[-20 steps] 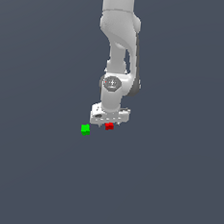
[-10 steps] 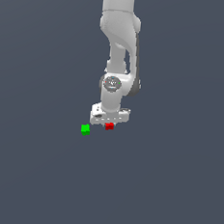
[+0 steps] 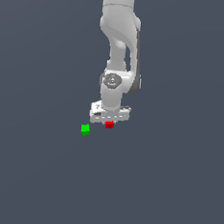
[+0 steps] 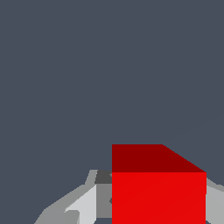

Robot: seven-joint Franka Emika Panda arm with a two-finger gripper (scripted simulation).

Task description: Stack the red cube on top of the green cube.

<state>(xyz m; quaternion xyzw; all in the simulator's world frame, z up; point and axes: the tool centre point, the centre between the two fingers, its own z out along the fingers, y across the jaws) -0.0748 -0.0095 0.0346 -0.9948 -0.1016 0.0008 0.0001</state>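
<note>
In the exterior view the tiny red cube (image 3: pixel 109 125) sits right under the white hand of my gripper (image 3: pixel 109 122). The wrist view shows the red cube (image 4: pixel 159 192) large and close. It lies between my grey fingers (image 4: pixel 83 203), which press against both of its sides, so the gripper (image 4: pixel 153 212) is shut on it. The green cube (image 3: pixel 85 129) rests on the dark floor, a short way toward the exterior view's left of the red one, apart from it. The green cube is out of the wrist view.
The white arm (image 3: pixel 119 47) comes down from the top of the exterior view. A plain dark grey-blue floor (image 3: pixel 165 187) lies all around the two cubes.
</note>
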